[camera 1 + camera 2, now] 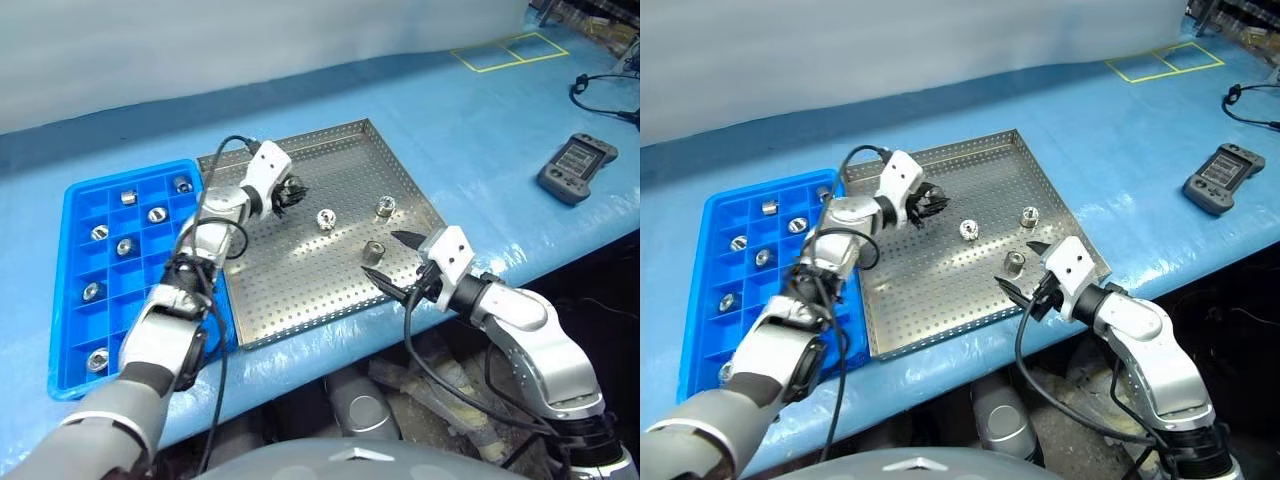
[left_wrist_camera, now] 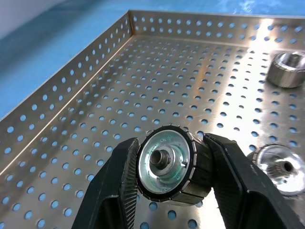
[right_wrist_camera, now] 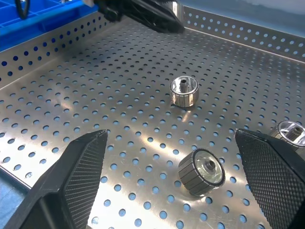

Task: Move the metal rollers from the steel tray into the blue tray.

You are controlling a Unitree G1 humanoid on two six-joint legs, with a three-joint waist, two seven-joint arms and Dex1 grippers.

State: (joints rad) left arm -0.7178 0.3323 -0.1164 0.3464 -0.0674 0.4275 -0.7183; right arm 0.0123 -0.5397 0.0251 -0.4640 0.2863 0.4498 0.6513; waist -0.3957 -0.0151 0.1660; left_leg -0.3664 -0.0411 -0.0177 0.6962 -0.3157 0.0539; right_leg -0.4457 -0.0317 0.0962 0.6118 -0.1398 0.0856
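- While our right gripper (image 1: 391, 262) waits at lower right, fingers spread wide and empty, three metal rollers (image 1: 375, 251) remain in the steel tray (image 1: 300, 300) at centre.
- Our left gripper (image 1: 291, 193) pinches a fourth roller (image 2: 167, 165) above that tray.
- Seven already sit in the blue tray (image 1: 72, 210) at left; we judge about two thirds done.

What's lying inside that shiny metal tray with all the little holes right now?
Three metal rollers lie loose on the steel tray. A fourth roller is pinched in the left gripper above it. The arm covers part of the tray's left edge.
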